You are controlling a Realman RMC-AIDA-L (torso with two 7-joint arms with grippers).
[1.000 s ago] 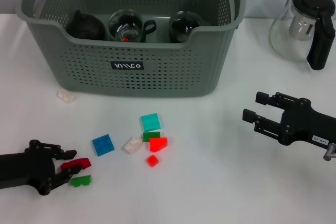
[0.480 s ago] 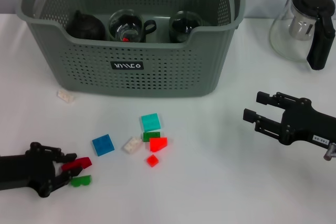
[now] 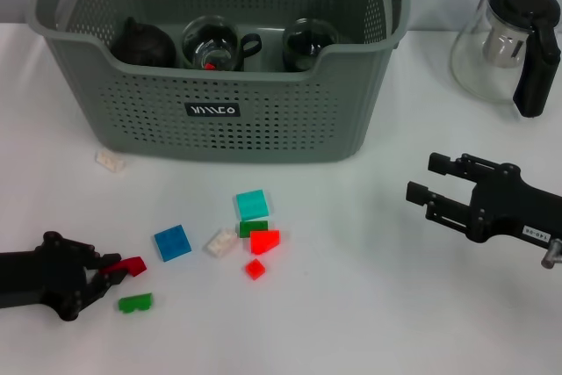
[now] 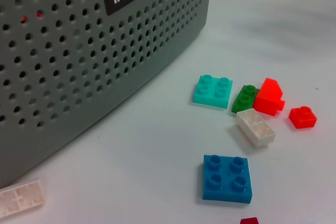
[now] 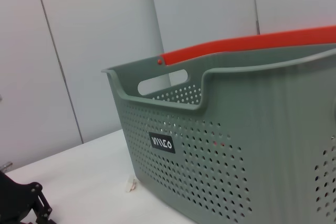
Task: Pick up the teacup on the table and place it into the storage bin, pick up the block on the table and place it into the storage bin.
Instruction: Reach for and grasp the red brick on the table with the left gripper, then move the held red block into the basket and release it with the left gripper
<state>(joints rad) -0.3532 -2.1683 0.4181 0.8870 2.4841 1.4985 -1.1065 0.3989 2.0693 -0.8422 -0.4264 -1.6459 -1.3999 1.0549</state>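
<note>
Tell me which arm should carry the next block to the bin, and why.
Left. The left hand already pinches the dark red plastic block beside the small green block. The right hand hovers open, apart from the blocks. The grey-green perforated storage bin stands behind them.

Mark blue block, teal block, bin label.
blue block (image 3: 172, 242), head view, top face
teal block (image 4: 212, 90), left wrist view, studded top
storage bin label (image 3: 213, 110), head view, label centre

Red block (image 3: 133, 264) (gripper-held) near bin (image 3: 219, 120)
</note>
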